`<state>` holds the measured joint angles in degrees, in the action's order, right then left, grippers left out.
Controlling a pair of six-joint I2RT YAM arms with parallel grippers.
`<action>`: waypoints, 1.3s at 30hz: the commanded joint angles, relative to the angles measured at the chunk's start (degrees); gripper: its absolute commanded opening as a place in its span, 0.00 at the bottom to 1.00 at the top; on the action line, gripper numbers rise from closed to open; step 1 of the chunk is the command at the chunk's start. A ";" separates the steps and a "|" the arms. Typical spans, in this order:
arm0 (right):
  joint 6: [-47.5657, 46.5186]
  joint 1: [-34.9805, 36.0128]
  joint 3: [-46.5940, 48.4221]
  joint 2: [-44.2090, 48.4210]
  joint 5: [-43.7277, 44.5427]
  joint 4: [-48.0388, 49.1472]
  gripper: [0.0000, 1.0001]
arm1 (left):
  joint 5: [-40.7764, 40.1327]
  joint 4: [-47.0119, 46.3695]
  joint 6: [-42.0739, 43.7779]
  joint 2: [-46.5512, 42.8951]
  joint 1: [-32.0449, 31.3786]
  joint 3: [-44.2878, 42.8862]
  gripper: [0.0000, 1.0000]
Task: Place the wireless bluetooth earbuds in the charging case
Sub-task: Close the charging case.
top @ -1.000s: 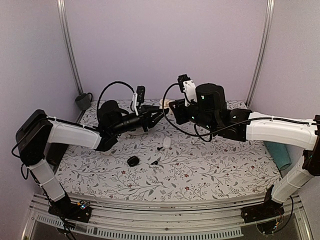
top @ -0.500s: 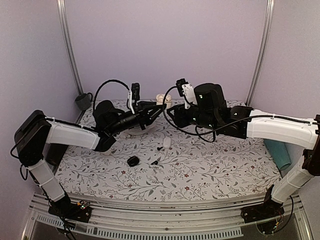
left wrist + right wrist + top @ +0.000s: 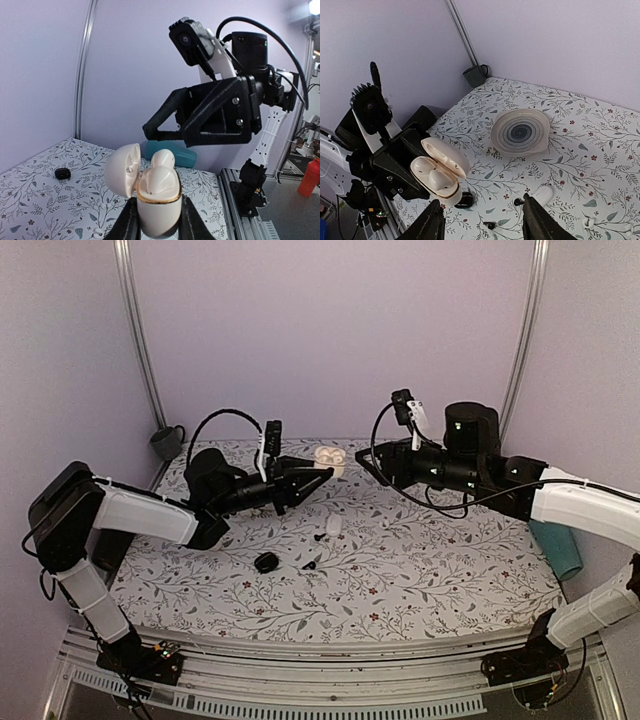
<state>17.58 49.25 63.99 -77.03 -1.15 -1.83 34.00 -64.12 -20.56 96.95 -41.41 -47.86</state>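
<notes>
Above the floral table, left gripper clasps the open charging case

left black two-finger hand raised, pinching open white charging case | right black two-finger hand raised opposite, fingers spread

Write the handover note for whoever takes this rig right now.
Left gripper: shut on the charging case, held up off the table, lid open.
Right gripper: open, empty, apart from the case.
Earbuds: both appear to sit in the case; one stands a little higher.
Done: insertion, it seems.
To do: check the higher bud is seated, close the lid, set the case down.
</notes>
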 commanded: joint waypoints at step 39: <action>20.06 -6.24 2.43 -9.51 -49.65 25.01 0.75 | 9.46 -0.84 -1.81 -1.72 1.30 -0.88 0.00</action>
<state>35.53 43.09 65.12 -87.44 -46.26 18.85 45.58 -66.46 -21.23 96.01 -41.04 -46.89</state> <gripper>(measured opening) 0.749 0.231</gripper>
